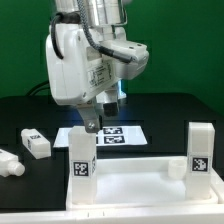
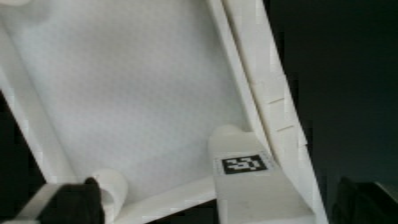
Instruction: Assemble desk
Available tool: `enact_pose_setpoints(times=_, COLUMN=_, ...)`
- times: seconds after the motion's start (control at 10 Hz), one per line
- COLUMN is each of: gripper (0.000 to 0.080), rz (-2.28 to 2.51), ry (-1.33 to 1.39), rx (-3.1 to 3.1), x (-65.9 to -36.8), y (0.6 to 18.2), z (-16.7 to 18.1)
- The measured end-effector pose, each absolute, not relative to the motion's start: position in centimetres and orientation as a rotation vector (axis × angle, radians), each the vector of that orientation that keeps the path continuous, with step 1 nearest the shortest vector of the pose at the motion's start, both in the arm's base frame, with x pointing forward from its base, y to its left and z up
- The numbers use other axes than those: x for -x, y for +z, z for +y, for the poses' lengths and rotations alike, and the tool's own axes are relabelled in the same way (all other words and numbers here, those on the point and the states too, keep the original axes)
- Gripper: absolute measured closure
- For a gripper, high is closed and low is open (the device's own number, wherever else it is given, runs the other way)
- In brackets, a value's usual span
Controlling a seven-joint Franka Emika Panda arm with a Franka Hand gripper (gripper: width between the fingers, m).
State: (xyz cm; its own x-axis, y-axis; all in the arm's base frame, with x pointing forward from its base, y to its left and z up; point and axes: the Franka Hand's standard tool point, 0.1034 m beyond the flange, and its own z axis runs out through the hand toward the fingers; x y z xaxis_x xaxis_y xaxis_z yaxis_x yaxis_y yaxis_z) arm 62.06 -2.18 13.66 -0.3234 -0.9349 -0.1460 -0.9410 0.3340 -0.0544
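Exterior, jaws: gripper (image 1: 92, 123) spread, empty, just above the mounted leg (image 1: 79, 167) on the desk tabletop (image 1: 140, 192).
Exterior, step: probably the next leg; a loose leg (image 1: 35, 143) lies well aside.
Wrist, leg: upright between the jaws, untouched.
Next: rise clear, then reach.

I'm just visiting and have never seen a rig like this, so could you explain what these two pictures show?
The big white machine is a robot arm. At its tip is the gripper, a two-fingered claw. One picture comes from a camera standing off the arm. The other comes from a camera on the arm's wrist, looking down past the fingers. On the black table lies the toy desk's tabletop panel, with a left upright leg and a right upright leg standing at its corners. Two loose legs lie on the exterior view's left. The flat sheet with black squares is the marker board, an aid for the cameras. The fingers stand wide apart, so nothing is held.
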Motion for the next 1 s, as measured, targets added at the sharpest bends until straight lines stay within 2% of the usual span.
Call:
enact_pose_setpoints(times=0.2, gripper=0.015, rz=2.323, ry=0.063, rx=1.915, x=-61.2, y=13.9, z=0.2)
enact_pose_setpoints(times=0.4, gripper=0.015, rz=2.26, ry=0.102, rx=2.036, x=-59.4, y=13.0, z=2.5)
enact_pose_setpoints(times=0.8, gripper=0.015, rz=2.261, ry=0.101, rx=2.033, x=-59.4, y=12.8, z=2.5)
enact_pose_setpoints(times=0.9, gripper=0.015, rz=2.237, ry=0.043, rx=2.01, x=-59.2, y=12.4, z=1.7)
enact_pose_setpoints(times=1.0, gripper=0.015, rz=2.245, ry=0.014, rx=2.013, x=-57.3, y=11.1, z=1.4)
